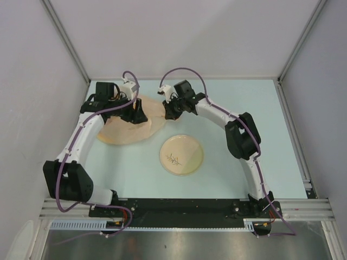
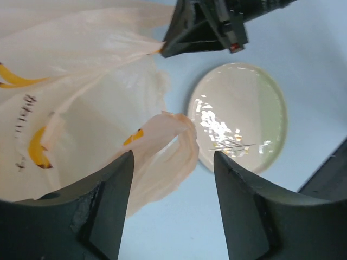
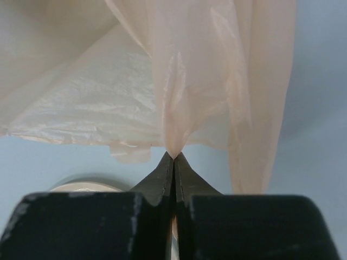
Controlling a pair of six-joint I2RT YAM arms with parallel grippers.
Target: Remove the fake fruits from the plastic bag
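Observation:
The pale peach plastic bag lies flattened on the table at the back left. My right gripper is shut on a pinch of the bag's film at its right edge and pulls it taut; it also shows in the left wrist view. My left gripper hovers open over the bag's right side, and a loose bag handle lies below its jaws. Yellow curved marks show on or through the film; I cannot tell whether they are fruit or print. No fruit is plainly visible.
A round cream plate with a leaf sprig sits on the table to the right of the bag, near the middle. It also shows in the left wrist view. Grey walls enclose the table on three sides.

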